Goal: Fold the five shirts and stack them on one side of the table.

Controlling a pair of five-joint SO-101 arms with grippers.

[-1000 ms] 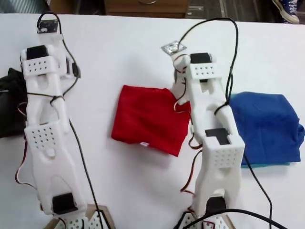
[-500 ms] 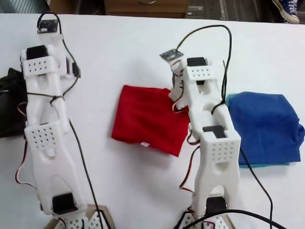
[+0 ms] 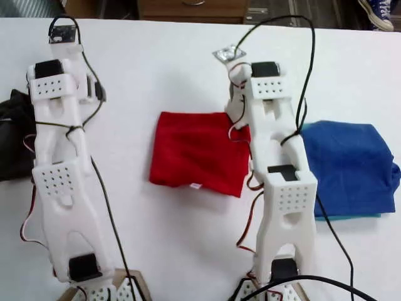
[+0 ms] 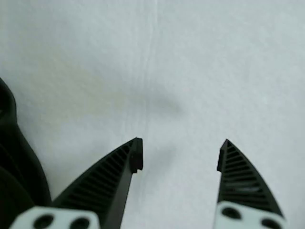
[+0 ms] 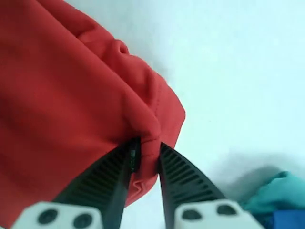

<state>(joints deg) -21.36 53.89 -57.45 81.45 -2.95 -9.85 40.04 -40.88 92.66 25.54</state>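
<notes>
The red shirt (image 3: pixel 197 157), a soft squarish fold, is pinched tight at its puckered far-right corner by the right gripper (image 5: pixel 145 152). A folded blue shirt (image 3: pixel 348 166) is parked just right of it and a crumpled black garment (image 3: pixel 14 135) well left. There the left gripper (image 4: pixel 178 152) is held spread open over bare white table (image 3: pixel 156 56).

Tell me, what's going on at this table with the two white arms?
It's a shirt-folding job. The right gripper is shut on an edge of the folded red shirt in the middle of the table. The left gripper hangs open over bare table, near a black garment. A folded blue shirt lies on the right arm's side.
</notes>
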